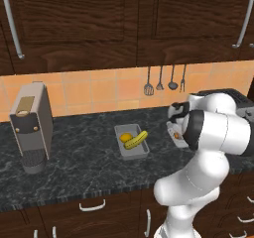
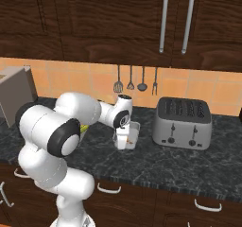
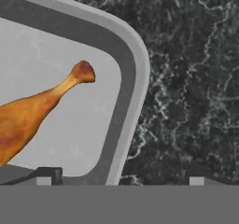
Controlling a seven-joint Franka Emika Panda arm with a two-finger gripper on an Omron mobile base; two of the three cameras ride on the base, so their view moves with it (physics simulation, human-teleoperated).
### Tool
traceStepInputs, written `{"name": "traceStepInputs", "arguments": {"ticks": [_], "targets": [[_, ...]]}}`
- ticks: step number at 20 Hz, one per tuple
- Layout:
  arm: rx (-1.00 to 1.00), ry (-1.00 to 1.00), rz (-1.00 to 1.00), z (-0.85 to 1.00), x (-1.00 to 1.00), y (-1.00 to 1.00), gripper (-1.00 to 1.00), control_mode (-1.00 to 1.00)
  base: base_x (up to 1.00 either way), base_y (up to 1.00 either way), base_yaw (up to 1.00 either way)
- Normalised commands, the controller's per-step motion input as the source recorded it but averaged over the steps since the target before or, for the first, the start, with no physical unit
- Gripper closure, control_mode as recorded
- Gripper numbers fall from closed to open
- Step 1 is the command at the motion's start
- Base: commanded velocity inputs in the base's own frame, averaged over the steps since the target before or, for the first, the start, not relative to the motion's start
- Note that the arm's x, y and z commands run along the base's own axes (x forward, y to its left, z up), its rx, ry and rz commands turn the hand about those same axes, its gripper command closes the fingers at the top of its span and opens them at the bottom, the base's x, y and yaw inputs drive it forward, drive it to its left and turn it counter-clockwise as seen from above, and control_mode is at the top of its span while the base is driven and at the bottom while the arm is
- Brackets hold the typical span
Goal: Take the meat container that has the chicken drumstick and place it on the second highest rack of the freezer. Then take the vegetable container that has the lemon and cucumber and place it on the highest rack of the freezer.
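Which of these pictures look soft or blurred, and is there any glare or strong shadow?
Hand view: very close, the chicken drumstick and the tray rim have slightly soft edges, no glare. Left base view: even flat light, only a faint shadow by the coffee machine. Right base view: the toaster shows a dull sheen, no hard highlights.

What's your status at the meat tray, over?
Gripper low over meat tray, jaws open astride its rim. Drumstick lying inside. Veg tray with lemon and cucumber apart on counter. Nothing in the way.
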Motion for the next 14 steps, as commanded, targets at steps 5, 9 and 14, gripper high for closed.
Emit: {"name": "traceStepInputs", "arguments": {"ticks": [5,9,14], "targets": [[0.0,0.0,0.0,-0.18,0.23,-0.13,-1.0,-1.0,0.0,0.0,0.0],[0.0,0.0,-0.02,-0.29,0.0,-0.02,-1.0,-1.0,0.0,0.0,0.0],[0.0,0.0,-0.05,-0.3,0.0,0.0,1.0,-1.0,0.0,0.0,0.0]]}}
